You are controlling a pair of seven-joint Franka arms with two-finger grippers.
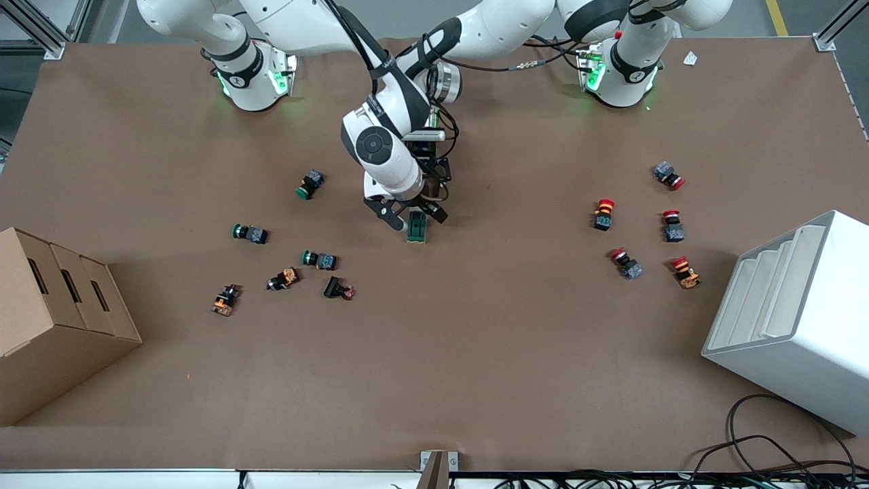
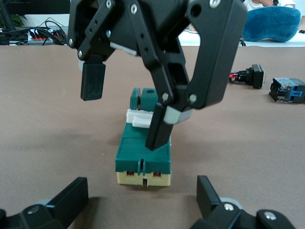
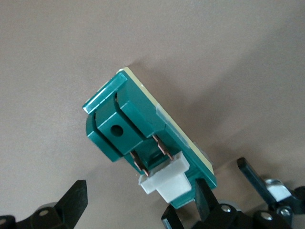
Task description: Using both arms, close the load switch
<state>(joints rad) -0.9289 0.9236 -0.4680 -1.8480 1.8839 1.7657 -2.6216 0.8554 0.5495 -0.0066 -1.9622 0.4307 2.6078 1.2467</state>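
Load switch work happens mid-table, on a wide brown table [image 1: 475,353]. A white stepped bin [image 1: 794,319] stands at the left arm's end, and a brown cardboard box [image 1: 54,312] at the right arm's end. Both arms meet over the middle. The right gripper [image 1: 406,216] sits directly over the load switch [image 1: 417,227], its fingers [image 2: 159,126] spread, one of them touching or nearly touching the white lever [image 3: 167,183]. The left gripper [image 2: 143,198] hangs low just beside the switch's cream end, jaws apart on either side of it and clear of it. The load switch lies flat on the table, dark green with a cream base. Green-capped push-buttons [image 1: 319,259] are scattered toward the right arm's end, and red-capped push-buttons [image 1: 603,214] toward the left arm's end.
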